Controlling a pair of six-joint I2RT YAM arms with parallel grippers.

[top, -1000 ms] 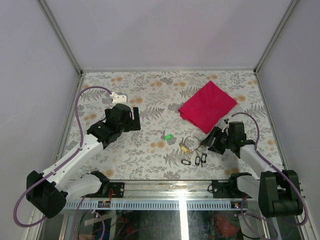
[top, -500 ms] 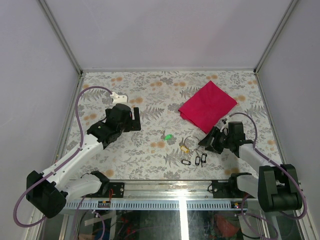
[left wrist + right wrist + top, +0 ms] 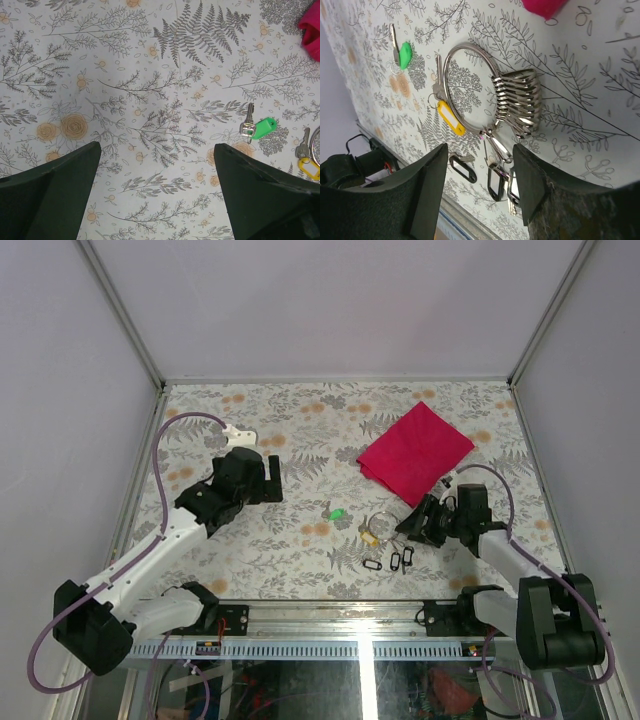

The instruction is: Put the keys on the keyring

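Thin silver wire keyring (image 3: 444,82), lying flat: right gripper (image 3: 480,150) half-open just beside, apparently poised to grasp; left gripper (image 3: 156,146) wide, well apart.

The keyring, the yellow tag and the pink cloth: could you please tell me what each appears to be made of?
The keyring looks like polished metal wire: silver with bright glints. The yellow tag seems to be smooth moulded plastic, evenly coloured with a slight sheen. The cloth appears to be matte woven fabric, folded with soft creases; the fibre cannot be told.
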